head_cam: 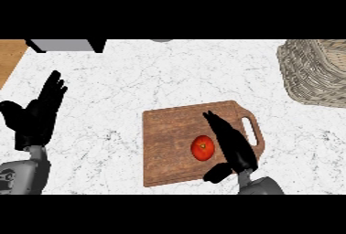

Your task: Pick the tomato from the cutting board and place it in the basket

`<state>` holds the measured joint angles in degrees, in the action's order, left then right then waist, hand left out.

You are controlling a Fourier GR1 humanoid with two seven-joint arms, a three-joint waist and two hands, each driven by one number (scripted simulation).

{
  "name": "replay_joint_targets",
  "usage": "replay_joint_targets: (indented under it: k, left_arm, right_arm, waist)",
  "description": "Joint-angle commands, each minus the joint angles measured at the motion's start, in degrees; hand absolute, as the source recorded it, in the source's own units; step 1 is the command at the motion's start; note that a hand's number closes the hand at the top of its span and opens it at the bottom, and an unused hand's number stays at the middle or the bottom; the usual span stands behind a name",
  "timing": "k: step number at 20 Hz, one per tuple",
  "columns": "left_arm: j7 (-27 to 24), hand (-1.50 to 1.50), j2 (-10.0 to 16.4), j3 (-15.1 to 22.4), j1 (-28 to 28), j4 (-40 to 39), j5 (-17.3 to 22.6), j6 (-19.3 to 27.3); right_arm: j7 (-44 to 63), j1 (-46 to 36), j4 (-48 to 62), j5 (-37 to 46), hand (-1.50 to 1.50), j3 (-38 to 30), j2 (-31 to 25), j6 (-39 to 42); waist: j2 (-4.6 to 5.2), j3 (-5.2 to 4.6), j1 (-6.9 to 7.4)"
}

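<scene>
While the left hand (34,116) rests open, the right hand (233,144) — fingers straight — sits just beside the tomato (202,147).

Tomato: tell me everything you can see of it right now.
The tomato is red, round and smooth, with a small mark at its middle that may be the stem spot. It looks whole and lies on the wooden cutting board, toward its near right part. The right hand is open just to its right, fingers straight; I cannot tell whether they touch. It is not yet lifted, and the basket stands away at the upper right.
</scene>
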<state>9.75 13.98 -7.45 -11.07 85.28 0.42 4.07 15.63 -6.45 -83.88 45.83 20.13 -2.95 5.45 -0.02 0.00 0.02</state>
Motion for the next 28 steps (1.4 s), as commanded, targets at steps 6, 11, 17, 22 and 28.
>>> replay_joint_targets:
  k: [6, 11, 17, 22, 28]
  left_arm:
    - [-0.77, 0.00, -3.37, 0.50, -0.76, -1.79, -2.78, 2.23]
    - [-2.56, 0.00, -2.28, -0.40, -3.64, -5.44, -3.25, 1.26]
    - [2.61, 0.00, -0.19, -1.64, -1.10, 1.75, -0.81, -1.24]
    - [-1.72, 0.00, -0.45, -1.81, -2.07, -3.42, -1.25, -2.06]
    - [-1.53, 0.00, -2.79, 0.30, -0.95, -0.74, -2.70, -0.14]
  right_arm:
    - [-1.61, -5.87, 9.03, 1.51, -1.50, -2.99, 2.73, -0.19]
    - [-6.18, -3.22, 10.81, 1.40, -1.50, -1.01, 0.78, 2.40]
    - [-9.11, -3.21, 12.33, 2.99, 1.50, 1.28, -0.46, 3.45]
    - [-9.96, -4.72, 17.59, 2.83, 1.50, 1.66, 2.82, 0.61]
    - [3.93, -14.32, 21.26, -3.28, 1.50, -16.56, 2.87, -7.20]
  waist:
    - [0.03, 0.00, 0.07]
    - [0.05, 0.00, -0.13]
    - [-0.03, 0.01, 0.12]
    - [0.10, 0.00, 0.08]
    - [1.62, 0.14, 1.24]
